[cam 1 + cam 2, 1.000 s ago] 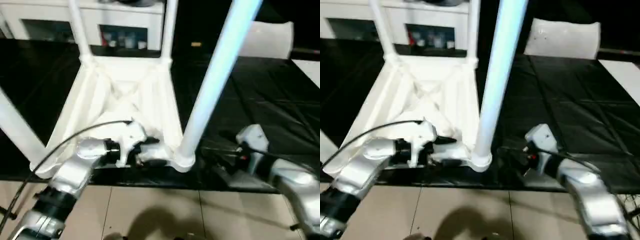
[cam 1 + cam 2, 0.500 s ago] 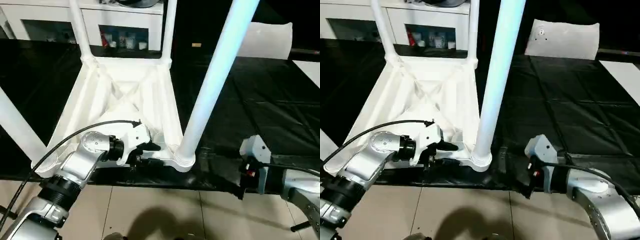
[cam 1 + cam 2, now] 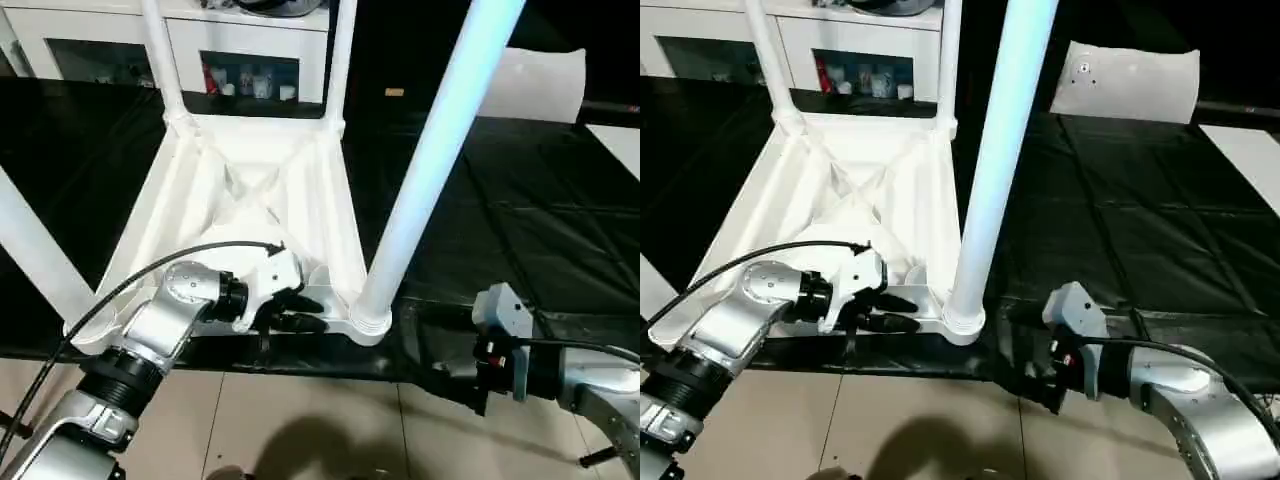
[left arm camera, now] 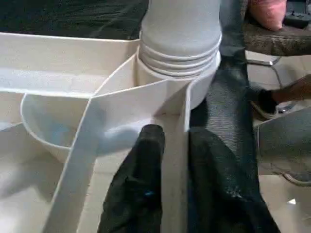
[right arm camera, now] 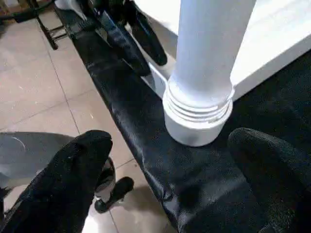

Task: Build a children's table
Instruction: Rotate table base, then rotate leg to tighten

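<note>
Right end effector point(image 5: 170, 184) is moving in toward near-right leg point(image 3: 430, 170), fingers spread; leg stands alone in socket, I judge seated. Left end effector point(image 4: 167, 141) pinching tabletop point(image 3: 250, 200) rim beside that leg.

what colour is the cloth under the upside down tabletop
Black. The cloth under the white tabletop shows best in the right eye view.

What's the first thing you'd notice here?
A white tabletop lying upside down on a black-covered bench, legs sticking up; the near-right leg looms largest. The left gripper pinches the tabletop's near rim beside that leg's socket, while the right gripper moves in wide open facing it.
</note>
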Controlling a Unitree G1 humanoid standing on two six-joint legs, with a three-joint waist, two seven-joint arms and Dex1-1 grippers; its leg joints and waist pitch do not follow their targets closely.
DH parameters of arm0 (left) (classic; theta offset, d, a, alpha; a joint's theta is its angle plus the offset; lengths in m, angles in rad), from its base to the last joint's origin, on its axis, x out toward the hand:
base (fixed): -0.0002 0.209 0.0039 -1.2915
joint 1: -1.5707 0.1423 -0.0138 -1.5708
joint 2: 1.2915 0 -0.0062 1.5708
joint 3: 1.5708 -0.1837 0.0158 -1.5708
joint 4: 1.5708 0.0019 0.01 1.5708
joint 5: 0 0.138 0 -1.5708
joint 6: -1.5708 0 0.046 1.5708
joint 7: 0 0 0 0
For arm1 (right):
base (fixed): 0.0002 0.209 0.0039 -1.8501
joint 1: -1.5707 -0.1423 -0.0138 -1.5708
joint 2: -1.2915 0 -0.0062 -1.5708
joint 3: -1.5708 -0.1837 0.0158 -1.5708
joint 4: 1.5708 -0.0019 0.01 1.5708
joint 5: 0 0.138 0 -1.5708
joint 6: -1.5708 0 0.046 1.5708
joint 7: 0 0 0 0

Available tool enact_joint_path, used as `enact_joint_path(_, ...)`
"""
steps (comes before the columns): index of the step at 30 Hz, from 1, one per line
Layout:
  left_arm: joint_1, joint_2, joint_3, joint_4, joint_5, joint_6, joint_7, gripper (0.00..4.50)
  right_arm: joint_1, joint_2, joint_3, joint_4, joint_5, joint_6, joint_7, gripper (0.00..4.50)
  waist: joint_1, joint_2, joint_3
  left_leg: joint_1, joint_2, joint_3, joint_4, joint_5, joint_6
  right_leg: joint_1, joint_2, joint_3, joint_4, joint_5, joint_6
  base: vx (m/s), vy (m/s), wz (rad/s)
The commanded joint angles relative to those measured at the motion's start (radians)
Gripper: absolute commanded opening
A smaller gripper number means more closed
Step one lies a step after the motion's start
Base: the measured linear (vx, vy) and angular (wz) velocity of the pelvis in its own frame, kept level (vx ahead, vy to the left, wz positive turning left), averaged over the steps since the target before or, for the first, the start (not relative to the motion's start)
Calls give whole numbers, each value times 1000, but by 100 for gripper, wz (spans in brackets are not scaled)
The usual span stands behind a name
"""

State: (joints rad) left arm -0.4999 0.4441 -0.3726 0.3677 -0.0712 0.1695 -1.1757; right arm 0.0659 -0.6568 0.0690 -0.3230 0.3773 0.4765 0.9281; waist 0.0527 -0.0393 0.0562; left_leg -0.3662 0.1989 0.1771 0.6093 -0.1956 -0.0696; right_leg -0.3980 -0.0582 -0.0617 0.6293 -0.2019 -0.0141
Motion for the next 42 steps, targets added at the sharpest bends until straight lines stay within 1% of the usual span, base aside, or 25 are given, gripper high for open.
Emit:
enact_joint_path(1, 6, 11, -30, 24, 23, 15, -11, 71, -13, -4, 4, 23, -17, -23, 12, 450, 3, -6, -57, 6, 36, -13, -72, -190, 34, 46, -81, 53, -95, -291, -145, 0, 0, 0)
enact_joint_path(4, 5, 12, -37, 26, 29, 16, -20, 61, -14, -1, 9, 37, -23, -36, 16, 450, 4, -8, -56, 7, 35, -13, -73, -203, 32, 45, -82, 53, -101, -329, -134, 0, 0, 0)
enact_joint_path(7, 2, 13, -46, 30, 40, 14, -28, 26, -16, -2, 16, 51, -31, -56, 17, 450, 3, -7, -55, 7, 36, -14, -74, -206, 30, 44, -81, 53, -102, -341, -129, 0, 0, 0)
enact_joint_path(8, 1, 12, -47, 31, 42, 13, -29, 24, -17, -1, 17, 53, -32, -57, 17, 450, 3, -7, -55, 7, 36, -14, -74, -208, 30, 43, -82, 53, -103, -346, -128, 0, 0, 0)
enact_joint_path(11, -1, 15, -55, 31, 50, 14, -39, 24, -17, -2, 19, 53, -32, -61, 16, 450, 4, -8, -58, 6, 36, -14, -73, -191, 33, 46, -81, 53, -99, -317, -132, 0, 0, 0)
enact_joint_path(14, -1, 15, -55, 31, 50, 14, -39, 24, -17, -2, 19, 53, -32, -61, 16, 450, 4, -7, -58, 5, 36, -13, -73, -182, 38, 46, -80, 53, -94, -276, -149, 0, 0, 0)
enact_joint_path(18, 0, 17, -58, 29, 54, 13, -42, 18, -17, -3, 21, 52, -32, -63, 15, 450, 4, -7, -57, 6, 36, -13, -73, -191, 37, 46, -80, 53, -96, -291, -151, 0, 0, 0)
enact_joint_path(20, -1, 15, -60, 34, 57, -7, -47, 8, -46, 14, 31, 52, -39, -63, -3, 450, 4, -4, -57, 7, 36, -14, -74, -196, 35, 45, -81, 52, -97, -301, -149, 0, 0, 0)
enact_joint_path(21, -1, 12, -59, 39, 56, -21, -50, 8, -72, 30, 37, 56, -46, -66, -17, 450, -1, -4, -58, 4, 34, -15, -75, -194, 32, 46, -79, 51, -96, -301, -148, 0, 0, 0)
enact_joint_path(22, -2, 11, -58, 41, 56, -27, -52, 8, -84, 36, 39, 58, -48, -67, -23, 450, -2, -3, -57, 7, 35, -15, -75, -202, 28, 44, -80, 51, -98, -319, -143, 0, 0, 0)
enact_joint_path(23, -4, 10, -55, 50, 46, -41, -68, 8, -122, 58, 40, 77, -52, -69, -37, 450, -3, -4, -58, 8, 35, -15, -74, -201, 27, 44, -81, 52, -99, -319, -143, 0, 0, 0)
enact_joint_path(24, -7, 12, -57, 57, 40, -57, -89, 8, -156, 72, 43, 96, -55, -74, -42, 450, -4, -5, -59, 7, 35, -15, -74, -192, 25, 44, -81, 52, -95, -305, -150, 0, 0, 0)
enact_joint_path(25, -10, 15, -60, 63, 37, -67, -105, 8, -175, 81, 48, 109, -51, -79, -35, 450, -4, -4, -61, 10, 35, -14, -73, -187, 23, 44, -80, 53, -94, -290, -155, 0, 0, 0)
enact_joint_path(26, -10, 15, -60, 63, 37, -67, -105, 8, -175, 81, 48, 109, -51, -79, -35, 450, -4, -4, -61, 10, 35, -13, -73, -181, 23, 44, -81, 54, -92, -273, -160, 0, 0, 0)
enact_joint_path(27, -21, 20, -66, 84, 48, -95, -130, 8, -203, 89, 63, 131, -36, -87, 3, 450, -1, -3, -63, 10, 37, -12, -73, -158, 29, 48, -79, 55, -84, -208, -174, 0, 0, 0)
enact_joint_path(29, -26, 21, -69, 93, 52, -105, -135, 8, -211, 89, 72, 138, -38, -91, 15, 450, 1, -2, -66, 9, 36, -10, -71, -144, 39, 49, -79, 55, -81, -166, -189, 0, 0, 0)
enact_joint_path(30, -32, 24, -71, 103, 56, -115, -141, 0, -221, 89, 85, 150, -46, -100, 28, 423, 5, -2, -66, 11, 37, -10, -71, -136, 39, 50, -79, 55, -77, -141, -196, 0, 0, 0)
enact_joint_path(32, -50, 25, -72, 127, 63, -137, -151, 0, -249, 99, 113, 192, -52, -110, 61, 423, 5, -4, -67, 8, 36, -10, -71, -130, 43, 53, -80, 53, -75, -128, -204, 0, 0, 0)
enact_joint_path(33, -57, 25, -72, 137, 66, -147, -154, 0, -259, 103, 121, 207, -54, -113, 70, 413, 5, -3, -66, 10, 36, -9, -70, -137, 43, 50, -81, 54, -76, -134, -206, 0, 0, 0)
enact_joint_path(34, -63, 26, -74, 144, 68, -156, -160, 0, -268, 106, 129, 220, -51, -112, 85, 404, 5, -7, -65, 9, 36, -9, -71, -143, 40, 52, -81, 54, -77, -150, -205, 0, 0, 0)
enact_joint_path(35, -70, 28, -75, 154, 71, -168, -170, 0, -282, 109, 141, 241, -49, -115, 103, 391, 6, -6, -65, 10, 36, -10, -71, -148, 39, 52, -82, 53, -78, -161, -204, 0, 0, 0)
enact_joint_path(36, -75, 31, -77, 159, 73, -176, -177, 0, -292, 112, 147, 256, -49, -120, 115, 382, 5, -6, -63, 10, 36, -9, -71, -161, 34, 51, -83, 54, -82, -195, -198, 0, 0, 0)
enact_joint_path(39, -83, 37, -77, 170, 77, -191, -194, 0, -308, 118, 158, 282, -48, -128, 137, 359, 7, -6, -62, 12, 36, -9, -72, -169, 26, 49, -83, 55, -86, -234, -180, 0, 0, 0)
enact_joint_path(41, -92, 42, -77, 182, 75, -202, -211, 0, -327, 121, 168, 313, -51, -141, 158, 341, 7, -2, -59, 11, 37, -11, -74, -169, 26, 47, -83, 54, -86, -228, -182, 0, 0, 0)
enact_joint_path(42, -96, 44, -77, 186, 74, -205, -217, 0, -334, 122, 172, 327, -52, -146, 168, 326, 6, -3, -59, 12, 37, -10, -74, -174, 23, 47, -82, 54, -87, -233, -184, 0, 0, 0)
